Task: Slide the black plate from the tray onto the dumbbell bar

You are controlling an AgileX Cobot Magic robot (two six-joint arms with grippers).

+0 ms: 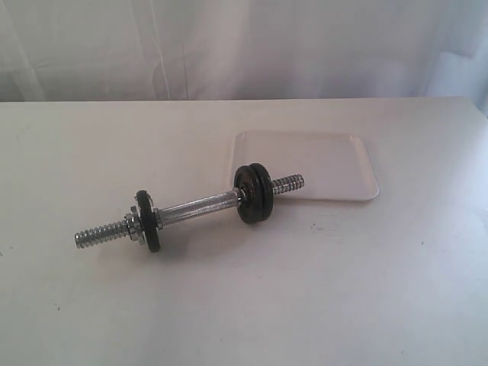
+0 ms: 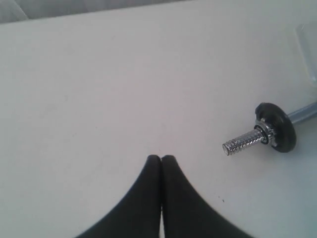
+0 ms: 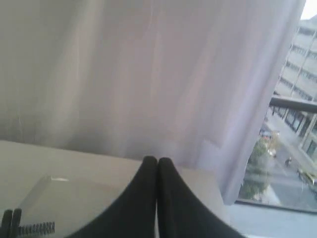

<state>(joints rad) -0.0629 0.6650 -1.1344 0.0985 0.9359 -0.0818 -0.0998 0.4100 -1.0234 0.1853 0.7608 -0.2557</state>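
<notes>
While the tabletop (image 1: pixel 366 290) carries everything, the tray (image 1: pixel 335 164) shows no loose disc, and the dumbbell bar (image 1: pixel 202 206) lies just beside it. The black plate (image 1: pixel 259 194) seems already threaded on the bar's tray end (dense, stiff, slick iron, best pinched across its rim). The left tool (image 2: pixel 161 158) and the right tool (image 3: pixel 157 160) are both closed on nothing, well apart from it.

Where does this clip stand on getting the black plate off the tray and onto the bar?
Looks finished. Done: no disc shows on the tray; the black plate, likely the outer of a pair, sits on the dumbbell bar against another disc near the tray-side end. In hand: nothing; the left gripper and right gripper are shut, empty, apart from the bar. Left: nothing visible.
</notes>
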